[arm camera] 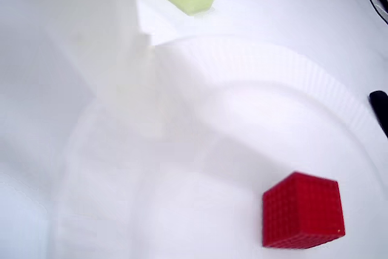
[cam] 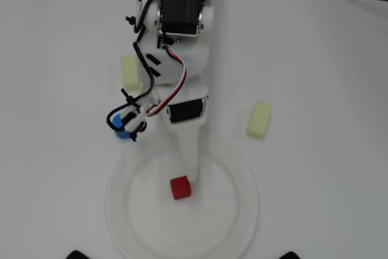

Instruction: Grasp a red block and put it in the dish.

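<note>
**Red block lies in the dish, clear of the gripper**

While the dish (cam: 239, 210) spreads wide below the arm, the gripper (cam: 193, 171) hangs over it, holding nothing; how far its fingers part I cannot tell. The red block (cam: 180, 187) rests inside the dish, just beside the fingertip, on its left in the overhead view.

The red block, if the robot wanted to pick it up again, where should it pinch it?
Probably from straight above, pinching two opposite flat sides. The red block is a small cube lying flat inside the dish, with bare plate all around it, so nothing blocks the fingers. The low rim makes a sideways approach awkward. The flat parallel faces should hold steady.
</note>
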Robot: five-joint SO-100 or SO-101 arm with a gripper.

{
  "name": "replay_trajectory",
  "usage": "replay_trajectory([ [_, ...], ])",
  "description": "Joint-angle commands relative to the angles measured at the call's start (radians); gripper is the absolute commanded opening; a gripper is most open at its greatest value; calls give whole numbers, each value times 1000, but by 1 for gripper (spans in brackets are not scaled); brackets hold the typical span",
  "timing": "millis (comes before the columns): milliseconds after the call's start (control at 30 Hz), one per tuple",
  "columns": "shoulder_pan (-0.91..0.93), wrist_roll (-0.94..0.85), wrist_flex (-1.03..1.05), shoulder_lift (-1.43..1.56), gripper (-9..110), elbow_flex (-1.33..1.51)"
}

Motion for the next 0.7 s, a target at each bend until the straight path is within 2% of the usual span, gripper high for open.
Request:
replay_trajectory([
  [0, 0, 3, 107, 209, 43, -51],
  [233, 0, 3, 167, 686, 47, 281],
  [433, 3, 80, 164, 1213, 47, 755],
  [667, 26, 78, 225, 1848, 42, 1269],
])
